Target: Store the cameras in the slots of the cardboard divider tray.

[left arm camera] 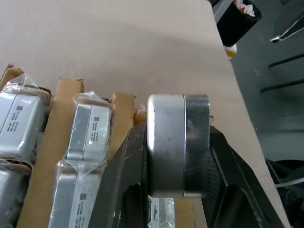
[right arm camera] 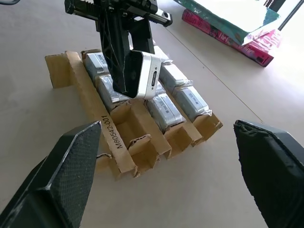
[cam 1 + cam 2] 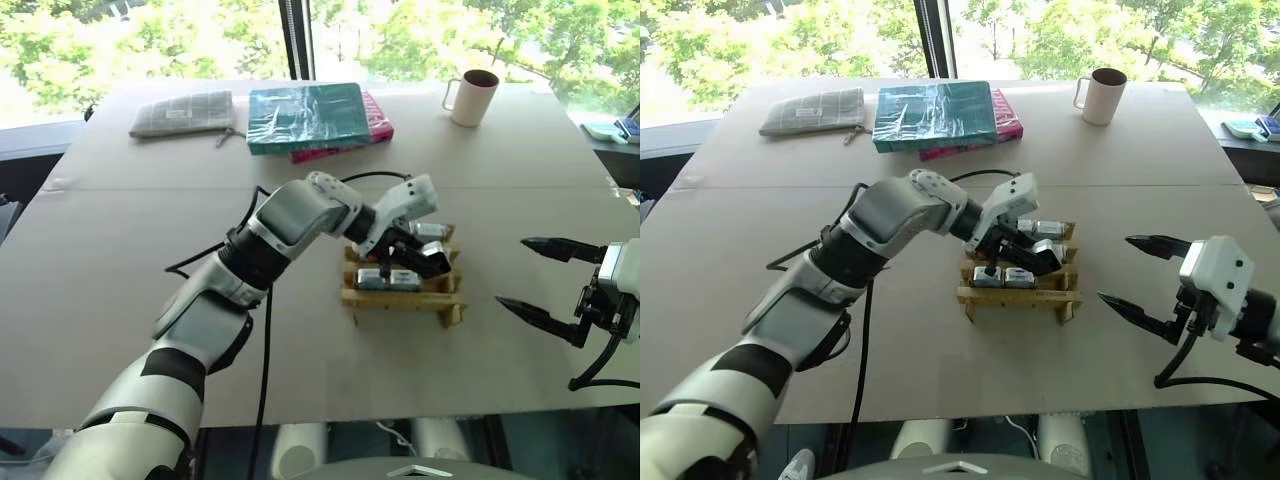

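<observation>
With most slots of the cardboard divider tray (image 2: pixel 107 135) at mid-table already filled, the left gripper (image 2: pixel 124 71) clamps a camera (image 2: pixel 142 76) above an empty slot (two look vacant), the right gripper (image 3: pixel 545 280) open alongside.

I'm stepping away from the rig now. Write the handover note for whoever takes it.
Left gripper: shut on a camera, held above the cardboard divider tray.
Right gripper: open, empty, off to the tray's right.
Done: most slots already hold wrapped cameras.
Left: seat the held camera; in the right wrist view at least one empty slot shows at the tray's near end.
</observation>
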Robot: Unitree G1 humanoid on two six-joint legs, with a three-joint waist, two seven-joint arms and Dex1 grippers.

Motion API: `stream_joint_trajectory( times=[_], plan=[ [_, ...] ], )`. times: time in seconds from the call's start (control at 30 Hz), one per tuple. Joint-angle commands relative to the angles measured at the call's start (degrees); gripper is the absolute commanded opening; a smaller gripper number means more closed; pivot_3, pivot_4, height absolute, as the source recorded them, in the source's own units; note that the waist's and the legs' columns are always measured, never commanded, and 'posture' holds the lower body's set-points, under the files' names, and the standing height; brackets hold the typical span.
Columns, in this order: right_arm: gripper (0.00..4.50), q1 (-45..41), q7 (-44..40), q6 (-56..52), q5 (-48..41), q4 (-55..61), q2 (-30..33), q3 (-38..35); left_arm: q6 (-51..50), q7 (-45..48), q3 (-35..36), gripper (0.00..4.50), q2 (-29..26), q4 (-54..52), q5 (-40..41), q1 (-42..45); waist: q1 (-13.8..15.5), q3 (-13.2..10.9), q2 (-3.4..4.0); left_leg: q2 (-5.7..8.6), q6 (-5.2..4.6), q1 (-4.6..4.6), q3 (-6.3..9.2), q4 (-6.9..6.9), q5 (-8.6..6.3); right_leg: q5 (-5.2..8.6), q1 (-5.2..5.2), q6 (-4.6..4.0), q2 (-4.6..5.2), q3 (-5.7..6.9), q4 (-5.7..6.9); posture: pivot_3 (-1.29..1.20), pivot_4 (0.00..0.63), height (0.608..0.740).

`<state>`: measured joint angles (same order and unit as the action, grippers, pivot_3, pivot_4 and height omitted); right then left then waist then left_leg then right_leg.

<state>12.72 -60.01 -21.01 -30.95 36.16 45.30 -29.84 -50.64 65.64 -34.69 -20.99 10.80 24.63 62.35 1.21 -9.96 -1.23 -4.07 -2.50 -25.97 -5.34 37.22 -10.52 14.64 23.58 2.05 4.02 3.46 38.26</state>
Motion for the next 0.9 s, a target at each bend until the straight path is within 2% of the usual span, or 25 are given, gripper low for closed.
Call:
stream_joint_trajectory(
  times=[0.03, 0.2, 0.4, 0.6, 0.9],
  plan=[
    [4.44, 1.62, 1.0, 2.56, -0.36, 2.99, -0.49, -2.45, 2.75, 1.26, -0.7, 0.79, 2.23, 2.08, -3.7, 2.12, 0.04, 0.0, 0.0, 0.0, 0.0, -0.02, 0.02, 0.0, 0.0, 0.0, 0.0, 0.0, 0.0, 0.02, -0.03, 0.0, 0.15, 0.74],
    [4.44, 4.31, 1.73, 3.89, -0.37, 4.19, -0.96, -2.67, 2.86, 4.7, -0.14, 0.79, 4.13, 3.72, -5.0, 3.1, -0.11, 0.0, 0.0, 0.0, -0.02, -0.03, 0.03, 0.01, -0.01, 0.01, 0.0, 0.02, 0.0, 0.01, -0.05, 0.0, 0.15, 0.74],
    [4.44, 6.48, 2.78, 5.18, 0.03, 4.48, -0.92, -3.48, 2.82, 6.61, -4.06, 0.79, 4.83, 4.3, -9.37, 3.11, -0.19, 0.0, 0.0, 0.0, -0.02, -0.02, 0.05, 0.02, -0.01, 0.02, -0.01, 0.04, -0.01, 0.01, -0.05, 0.0, 0.15, 0.74],
    [4.44, 8.6, 2.42, 6.11, -0.15, 4.11, -0.81, -5.22, 3.89, 5.27, -6.12, 0.79, 6.19, 5.37, -13.78, 2.6, -0.18, 0.0, 0.0, 0.0, -0.02, -0.02, 0.05, 0.03, -0.01, 0.02, -0.01, 0.04, -0.01, 0.0, -0.05, 0.0, 0.15, 0.74],
    [4.44, 12.89, 0.39, 8.72, -0.04, 2.26, -0.91, -8.2, 7.9, 3.42, -5.6, 0.79, 8.71, 9.07, -18.79, 3.4, -0.13, 0.02, 0.02, 0.01, -0.03, 0.0, 0.15, 0.12, -0.01, 0.02, -0.12, 0.03, -0.01, 0.06, -0.05, 0.0, 0.15, 0.74]
  ],
)
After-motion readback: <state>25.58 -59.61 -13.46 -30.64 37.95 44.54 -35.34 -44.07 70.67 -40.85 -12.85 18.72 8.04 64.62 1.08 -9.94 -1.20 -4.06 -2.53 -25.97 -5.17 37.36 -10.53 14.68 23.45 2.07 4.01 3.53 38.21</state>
